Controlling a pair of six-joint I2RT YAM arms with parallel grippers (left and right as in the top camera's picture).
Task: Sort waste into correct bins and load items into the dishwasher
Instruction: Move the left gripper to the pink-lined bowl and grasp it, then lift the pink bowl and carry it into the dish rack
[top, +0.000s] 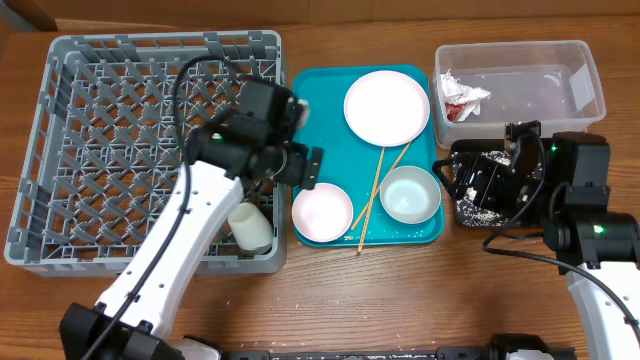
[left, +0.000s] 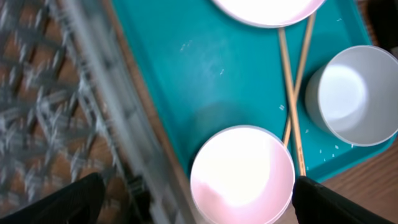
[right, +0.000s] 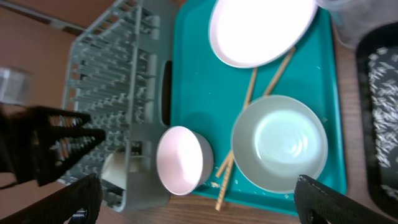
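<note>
My left gripper (top: 305, 165) (left: 196, 186) is open and empty, above a pinkish-white bowl (top: 322, 213) (left: 242, 174) at the near left of the teal tray (top: 320, 110). A second white bowl (top: 410, 193) (right: 280, 143), two chopsticks (top: 375, 195) (left: 292, 93) and a round plate (top: 387, 107) (right: 261, 28) also lie on that tray. A white cup (top: 250, 228) lies in the grey rack (top: 100, 150). My right gripper (top: 480, 175) (right: 199, 186) is open and empty over the black tray (top: 468, 210), which holds rice grains (right: 379, 93). The red-and-white wrapper (top: 462, 97) lies in the clear tub (top: 560, 55).
The rack's near right wall (left: 124, 124) stands right beside the pinkish bowl. The left arm reaches over the rack's right side. The black tray and the clear tub sit close together to the right of the teal tray. Bare wooden table (top: 400, 300) runs along the front.
</note>
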